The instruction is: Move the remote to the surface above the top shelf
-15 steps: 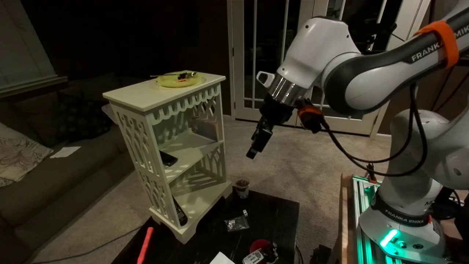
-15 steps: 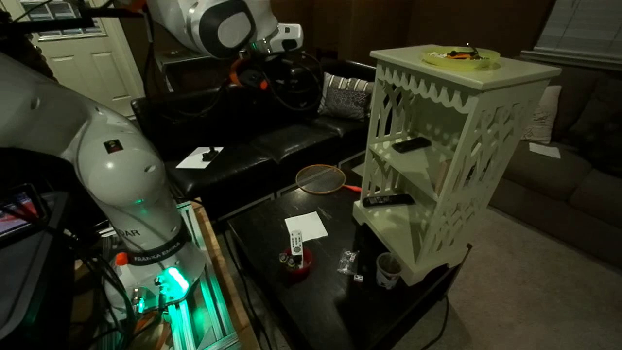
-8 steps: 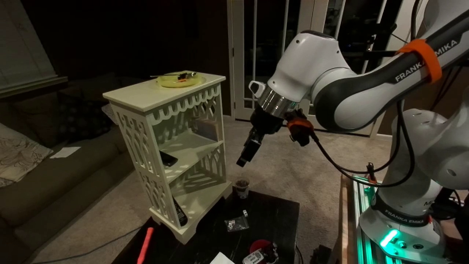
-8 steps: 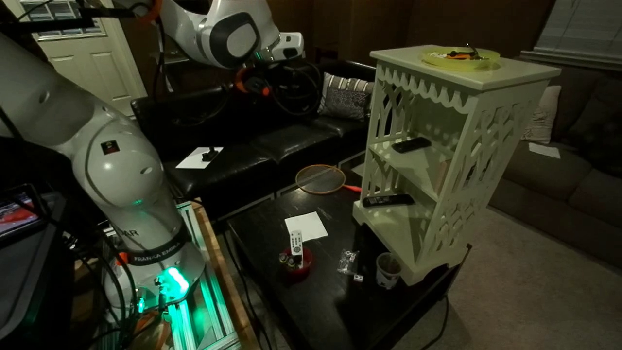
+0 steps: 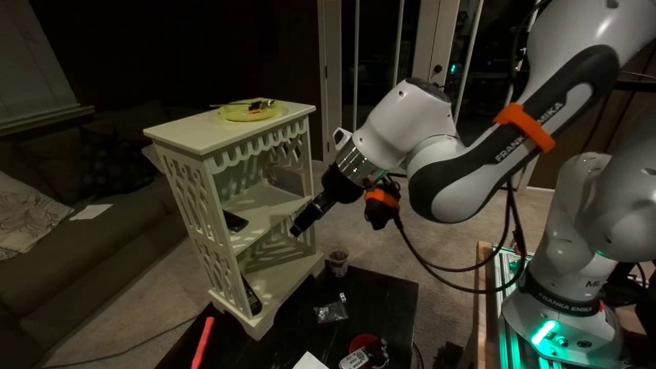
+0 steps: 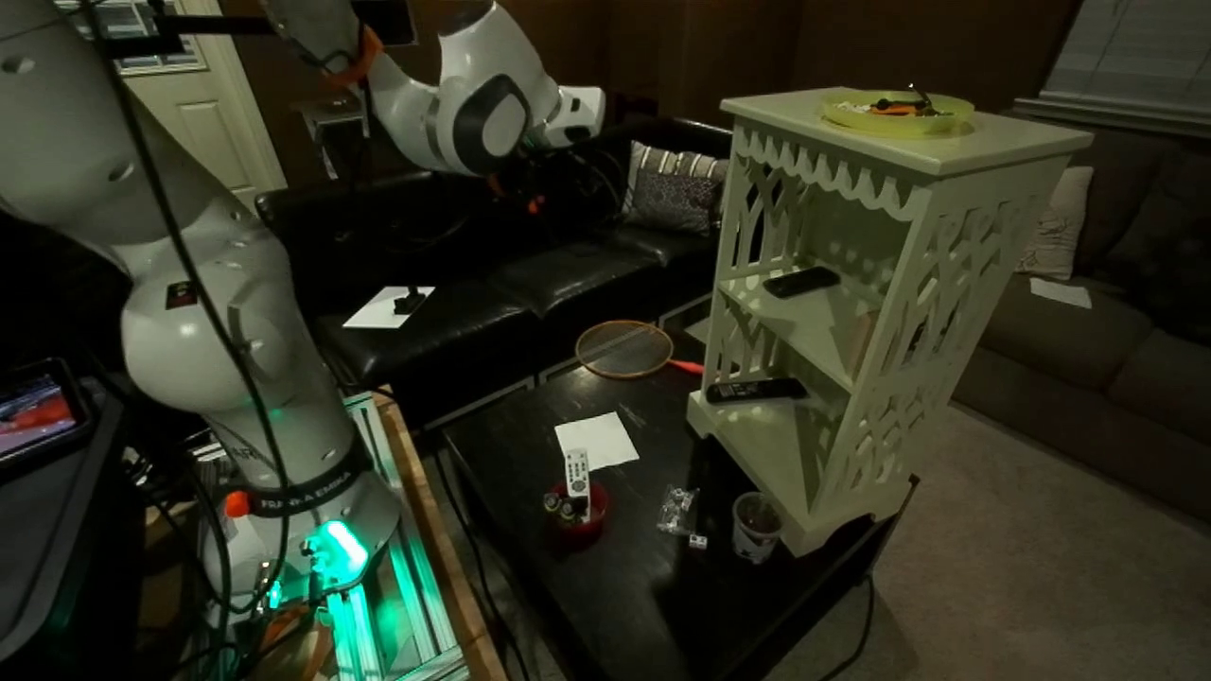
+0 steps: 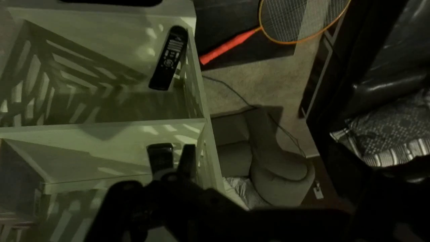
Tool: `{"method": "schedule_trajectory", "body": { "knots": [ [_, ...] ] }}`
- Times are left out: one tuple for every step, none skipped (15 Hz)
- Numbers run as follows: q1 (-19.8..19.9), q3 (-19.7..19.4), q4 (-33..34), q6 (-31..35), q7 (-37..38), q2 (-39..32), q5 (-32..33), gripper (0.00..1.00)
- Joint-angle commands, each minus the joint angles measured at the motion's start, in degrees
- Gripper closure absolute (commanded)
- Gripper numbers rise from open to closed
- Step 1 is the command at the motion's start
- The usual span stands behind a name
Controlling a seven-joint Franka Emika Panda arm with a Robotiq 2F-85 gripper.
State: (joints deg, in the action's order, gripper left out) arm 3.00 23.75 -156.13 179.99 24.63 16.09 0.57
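The black remote (image 5: 252, 298) with pale buttons lies on the stand's bottom board beside the lattice side. It also shows in an exterior view (image 6: 757, 390) and in the wrist view (image 7: 169, 58). Another flat black oblong thing (image 5: 236, 222) lies on the middle shelf; it shows in the wrist view (image 7: 160, 155), partly hidden by the gripper. The cream-white top board (image 5: 197, 134) carries a yellow ring-like dish. My gripper (image 5: 296, 229) hangs before the stand's open front, around middle-shelf height. One dark finger (image 7: 187, 159) shows clearly; the opening between the fingers cannot be made out.
The yellow dish (image 6: 851, 125) holds small items. A box (image 5: 288, 179) stands on the middle shelf. The dark table (image 6: 653, 577) carries a cup (image 6: 755, 534), a red bowl (image 6: 591, 530) with a white remote (image 6: 575, 470), a small bag (image 6: 675, 511), paper (image 6: 605, 440) and a racket (image 6: 624, 348).
The arm has moved down and toward the stand, and the gripper is tilted more toward the horizontal. The remote, the other black thing and the stand have not moved.
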Motion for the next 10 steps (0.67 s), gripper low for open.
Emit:
{"method": "schedule_trajectory", "body": {
  "knots": [
    [15.88,6.55,2.05,10.00,3.09,-4.49,9.81,0.00],
    [20.43,9.21,2.78,11.23,-0.30,-4.97,7.85,0.00],
    [25.18,12.13,3.42,12.81,-3.81,-5.67,5.76,0.00],
    [30.10,15.85,3.75,14.17,-6.85,-5.63,3.60,0.00],
    [34.96,20.15,3.96,15.09,-8.99,-5.62,1.90,0.00],
    [39.87,25.07,4.12,14.97,-10.57,-5.14,-0.05,0.00],
    [33.39,17.79,3.42,13.88,-7.27,-5.23,3.60,0.00],
    [35.67,19.68,3.59,13.93,-7.88,-5.26,3.20,0.00],
    [35.29,19.28,3.56,13.93,-7.88,-5.35,3.26,0.00],
    [34.75,18.83,3.51,13.93,-7.88,-5.35,3.26,0.00]
  ]
}}
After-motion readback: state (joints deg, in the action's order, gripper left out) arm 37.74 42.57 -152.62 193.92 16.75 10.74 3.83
